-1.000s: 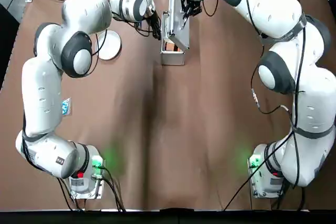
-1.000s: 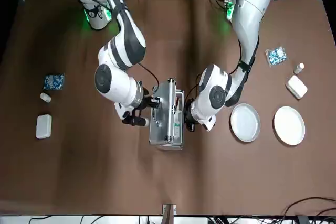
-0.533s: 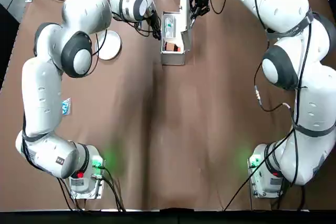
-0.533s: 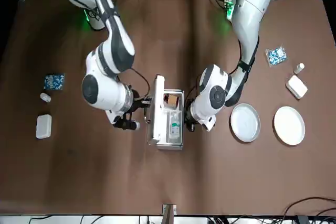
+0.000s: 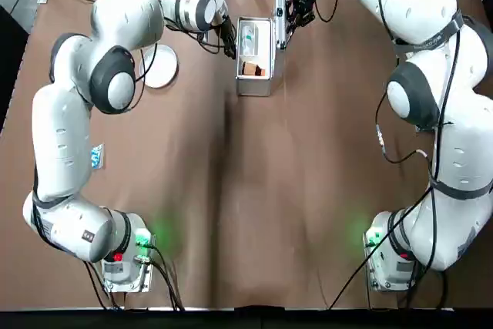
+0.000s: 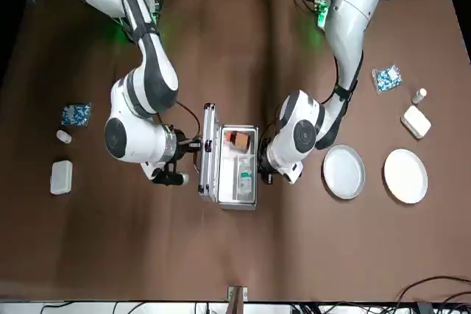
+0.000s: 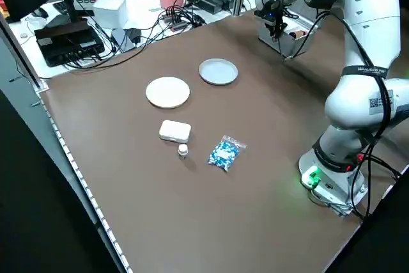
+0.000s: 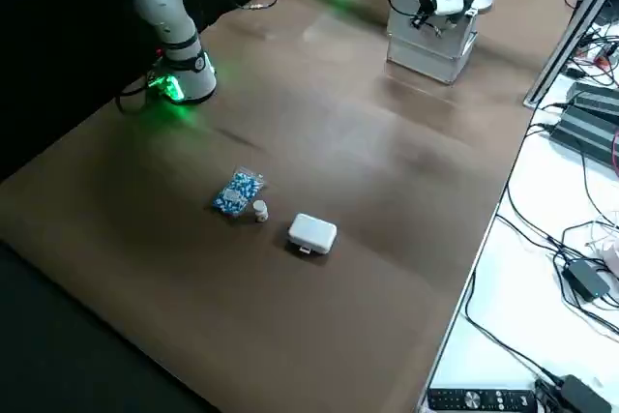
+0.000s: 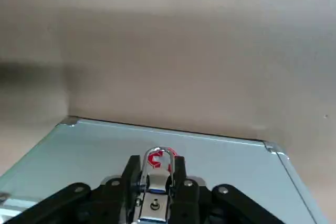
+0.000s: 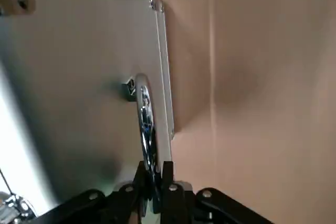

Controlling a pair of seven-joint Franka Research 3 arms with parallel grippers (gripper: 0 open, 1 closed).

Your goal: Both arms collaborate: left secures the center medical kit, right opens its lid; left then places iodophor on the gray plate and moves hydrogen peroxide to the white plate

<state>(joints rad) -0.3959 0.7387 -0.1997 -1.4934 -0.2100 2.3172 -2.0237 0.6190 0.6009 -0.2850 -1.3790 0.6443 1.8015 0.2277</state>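
Observation:
The silver medical kit (image 6: 250,195) stands at the table's centre with its lid (image 6: 207,163) raised upright on the side of the right arm. Inside lie the brown iodophor (image 6: 237,138) and the pale hydrogen peroxide (image 6: 245,179). My left gripper (image 9: 156,174) is shut on the latch on the kit's side wall (image 9: 157,142), toward the plates. My right gripper (image 10: 153,174) is shut on the chrome handle (image 10: 143,114) of the lid. The gray plate (image 6: 344,171) and the white plate (image 6: 405,176) lie beyond the left gripper (image 6: 263,174), both bare.
A white box (image 6: 416,121), a vial (image 6: 419,95) and a blue packet (image 6: 387,77) lie behind the plates. Another box (image 6: 62,176), vial (image 6: 64,136) and packet (image 6: 76,114) sit on the right arm's side. Cables and gear line the far table edge (image 7: 147,27).
The right gripper has swung the lid from half raised to upright, moving toward the robot's right. The bottles inside came into view. The left gripper has stayed on the kit.

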